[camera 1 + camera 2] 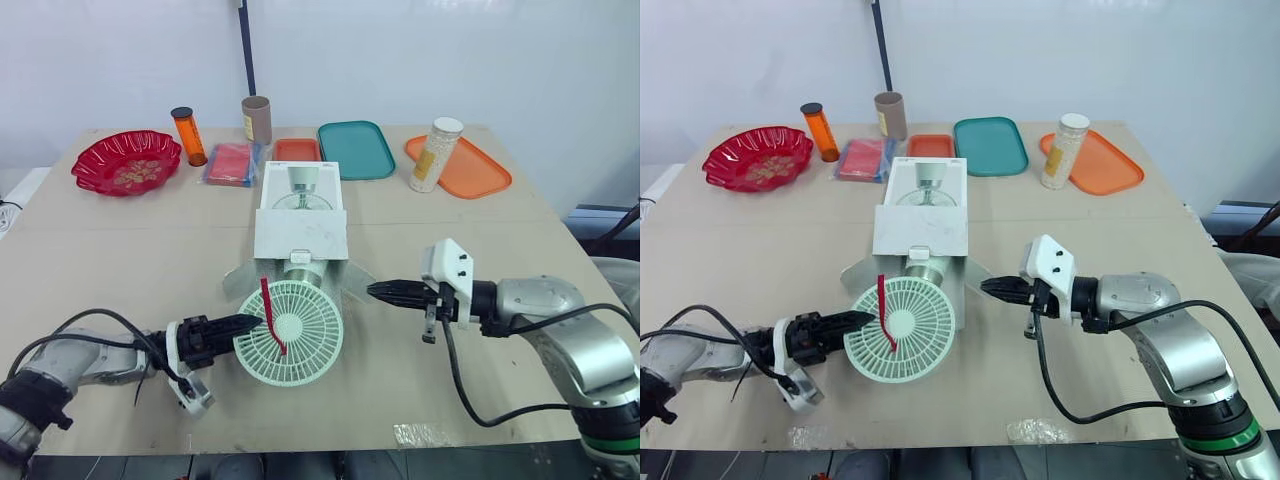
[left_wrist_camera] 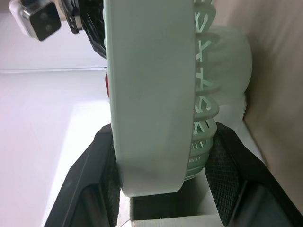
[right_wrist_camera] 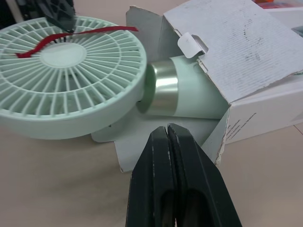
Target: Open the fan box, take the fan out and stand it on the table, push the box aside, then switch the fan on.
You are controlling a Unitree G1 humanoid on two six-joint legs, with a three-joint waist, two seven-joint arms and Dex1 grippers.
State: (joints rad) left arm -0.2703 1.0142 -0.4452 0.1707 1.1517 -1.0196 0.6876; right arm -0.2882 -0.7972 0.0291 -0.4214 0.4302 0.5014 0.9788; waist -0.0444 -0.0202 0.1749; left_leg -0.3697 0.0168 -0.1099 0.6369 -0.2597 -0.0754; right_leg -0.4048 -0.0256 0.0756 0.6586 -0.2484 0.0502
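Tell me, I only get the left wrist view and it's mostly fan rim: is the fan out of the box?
Observer: Partly. The head of the fan is out, but its handle sits inside the open end of the box.
Operator: And the other arm?
Observer: The right claw is shut, holding nothing, pointing at the open flaps.
Operator: Anything on the grille?
Observer: A red ribbon lies across its face, beside the left claw gripping the rim.
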